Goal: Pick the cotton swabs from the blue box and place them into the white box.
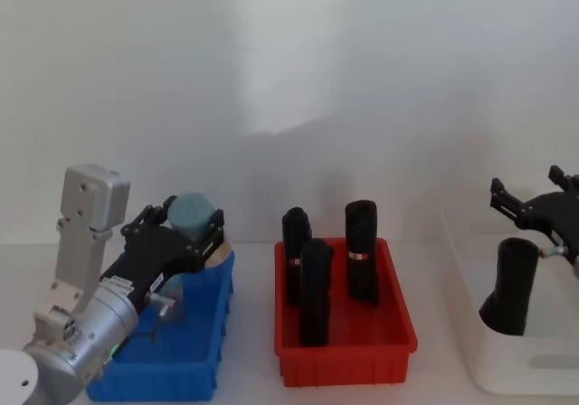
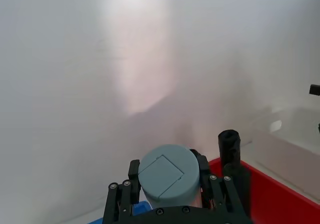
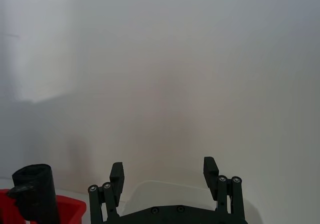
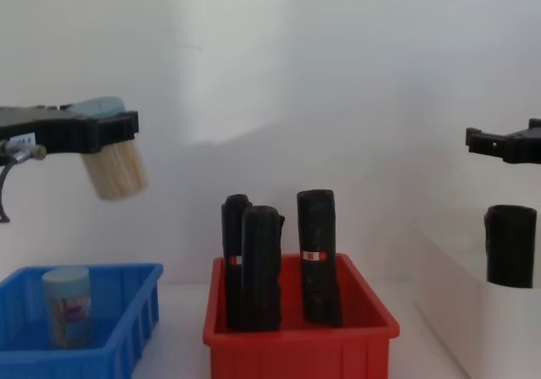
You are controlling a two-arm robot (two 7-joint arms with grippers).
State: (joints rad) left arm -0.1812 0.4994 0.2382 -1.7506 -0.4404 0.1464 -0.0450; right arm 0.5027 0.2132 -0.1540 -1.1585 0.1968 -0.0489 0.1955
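— One jar sits in our left claw (image 1: 192, 217), yes? How is it held?
— Clamped tight. The fingers (image 2: 133, 170) press on both sides of the jar of cotton swabs (image 4: 114, 172), just under its grey-blue lid (image 2: 166, 176). From the chest we see the jar hanging tilted, high above the blue box (image 4: 127, 311). From the head it merely overlaps that box's far end.
— What does the chest view give us that the head view does not make plain?
— A second jar (image 4: 66, 305), upright inside the blue box, its purple label towards us.
— And our right claw (image 3: 163, 171)?
— Spread wide with nothing between its fingers, up over the white box (image 1: 534, 373) at the right end of the surface (image 1: 249, 369). Its own wrist view shows the gap best, while the chest view catches just its tip from the side.
— What do we find in the white box?
— A single black roll (image 1: 514, 286), leaning a little.
— And between the two boxes?
— The red bin (image 1: 344, 360), with three black rolls (image 4: 262, 269) standing in it. Our left wrist view shows a corner of that bin and more than one roll beyond the held jar.
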